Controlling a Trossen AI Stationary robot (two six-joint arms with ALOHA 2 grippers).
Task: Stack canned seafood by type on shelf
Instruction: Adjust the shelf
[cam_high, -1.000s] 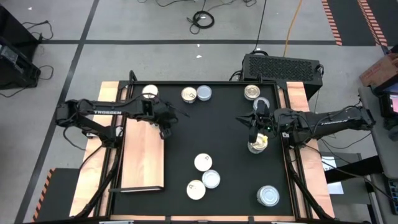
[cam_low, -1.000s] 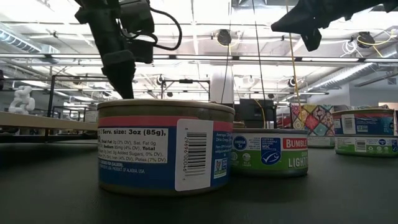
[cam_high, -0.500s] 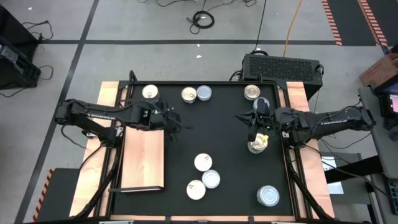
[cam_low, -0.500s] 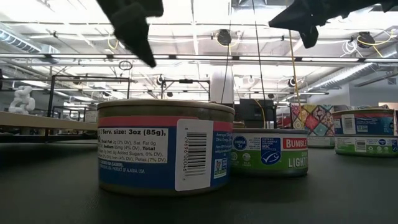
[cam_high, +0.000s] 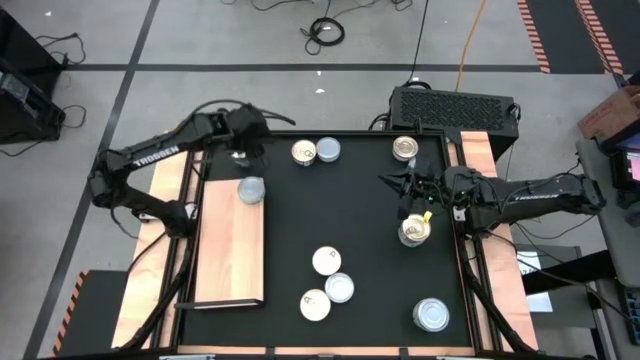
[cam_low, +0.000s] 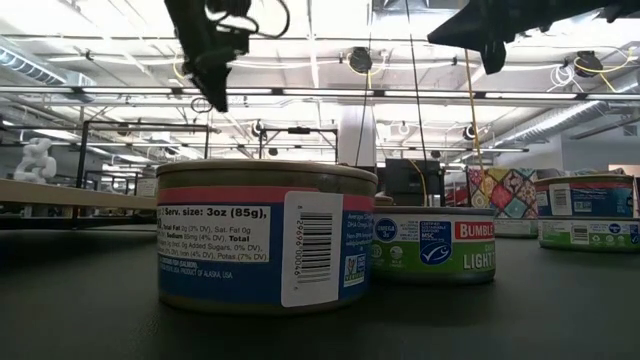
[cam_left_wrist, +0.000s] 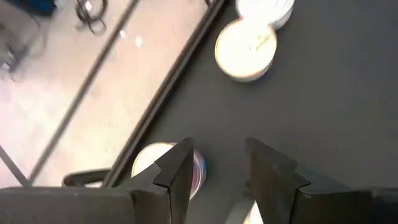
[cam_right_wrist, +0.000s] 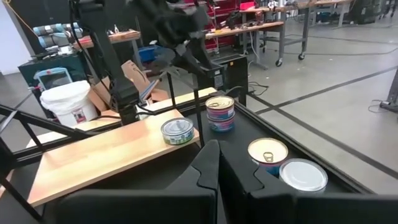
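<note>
Left pincer empty, just above a cream-topped tin.

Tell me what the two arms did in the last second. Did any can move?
The left claw swung from over the shelf to the table's back left corner, open and empty, near a cream-topped can. A silver-topped can now shows on the shelf where the arm had covered it. The right claw, shut, barely moved. The other cans stayed put.

Grey taped floor, cables, ceiling lights
</note>
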